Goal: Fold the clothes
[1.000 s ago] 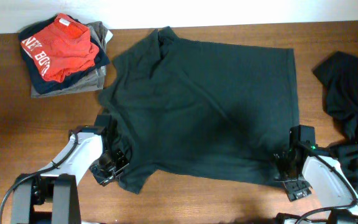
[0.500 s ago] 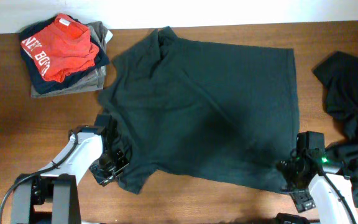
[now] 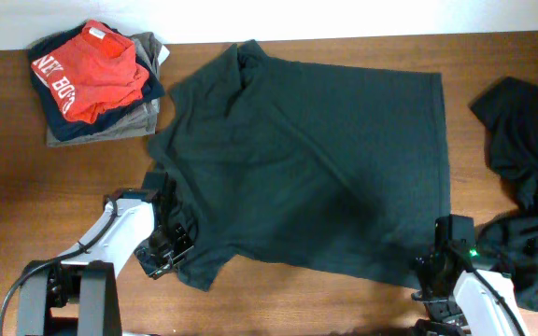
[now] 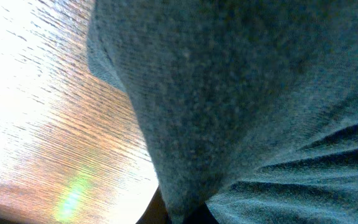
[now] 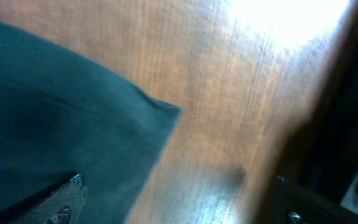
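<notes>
A dark green T-shirt [image 3: 316, 159] lies spread flat on the wooden table. My left gripper [image 3: 171, 245] is at its front-left sleeve. In the left wrist view the cloth [image 4: 247, 93] fills the middle and right of the frame and narrows down between the dark jaws [image 4: 179, 214], which are shut on it. My right gripper [image 3: 434, 278] is at the shirt's front-right corner. In the right wrist view its fingers [image 5: 179, 202] stand wide apart and empty, with the shirt's corner [image 5: 160, 109] lying on the wood just ahead of them.
A stack of folded clothes [image 3: 96, 79] with a red garment on top sits at the back left. A crumpled dark garment [image 3: 530, 168] lies at the right edge, close to my right arm. Bare wood [image 4: 55, 124] shows left of the sleeve.
My right gripper has drawn back toward the table's front edge, off the shirt's hem, and the front-right corner lies about where it was. The left arm has not moved.
</notes>
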{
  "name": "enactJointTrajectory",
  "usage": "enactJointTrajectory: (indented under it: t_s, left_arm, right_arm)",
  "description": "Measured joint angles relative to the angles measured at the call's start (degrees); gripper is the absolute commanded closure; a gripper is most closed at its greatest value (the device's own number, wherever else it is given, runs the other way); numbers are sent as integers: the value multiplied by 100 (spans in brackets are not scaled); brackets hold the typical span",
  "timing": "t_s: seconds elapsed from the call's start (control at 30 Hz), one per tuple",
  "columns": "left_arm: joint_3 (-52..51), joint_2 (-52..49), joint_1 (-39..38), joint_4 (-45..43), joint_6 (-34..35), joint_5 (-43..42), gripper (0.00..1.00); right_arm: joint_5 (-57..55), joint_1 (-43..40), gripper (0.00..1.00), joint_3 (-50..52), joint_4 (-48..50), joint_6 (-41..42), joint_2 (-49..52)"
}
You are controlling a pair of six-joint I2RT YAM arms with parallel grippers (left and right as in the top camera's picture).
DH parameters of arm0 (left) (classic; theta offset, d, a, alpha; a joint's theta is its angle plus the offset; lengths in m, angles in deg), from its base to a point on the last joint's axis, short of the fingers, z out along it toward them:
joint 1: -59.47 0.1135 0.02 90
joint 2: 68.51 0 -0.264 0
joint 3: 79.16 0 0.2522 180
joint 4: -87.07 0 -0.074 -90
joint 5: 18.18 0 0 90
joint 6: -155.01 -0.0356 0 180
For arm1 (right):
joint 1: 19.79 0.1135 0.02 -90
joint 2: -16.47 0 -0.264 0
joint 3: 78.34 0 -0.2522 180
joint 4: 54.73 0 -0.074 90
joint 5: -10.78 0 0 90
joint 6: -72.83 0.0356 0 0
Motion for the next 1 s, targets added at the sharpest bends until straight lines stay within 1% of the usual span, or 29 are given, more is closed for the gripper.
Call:
enactJointTrajectory:
  t_s: [0.1,0.27,0.4,0.53,0.63,0.67,0.73,0.77,0.8,0.83,0.93,1.0]
  left_arm:
    - [0,0,0,2,2,-2,99]
    - [0,0,0,-2,0,-2,99]
    - [0,0,0,-2,0,-2,99]
    - [0,0,0,-2,0,-2,99]
    - [0,0,0,-2,0,-2,99]
    - [0,0,0,-2,0,0,99]
    - [0,0,0,0,0,-2,99]
    - [0,0,0,-2,0,-2,99]
    - [-2,0,0,-4,0,-2,99]
    - [-2,0,0,0,0,0,99]
    - [-2,0,0,2,-44,0,99]
    - [0,0,0,9,-87,-2,99]
  right_arm:
    - [11,0,0,146,258,68,-22]
    - [13,0,10,208,586,72,-42]
    - [22,0,20,197,813,55,105]
    - [35,0,24,90,903,52,354]
    - [52,0,29,9,909,44,501]
    - [59,0,37,-2,918,46,529]
    - [98,2,49,-13,977,28,555]
    - [111,2,59,-20,1021,76,570]
    - [120,0,65,-33,1060,74,597]
    - [120,2,68,-44,1084,81,621]
    - [120,0,70,-66,1071,76,651]
    - [114,0,82,-83,997,74,662]
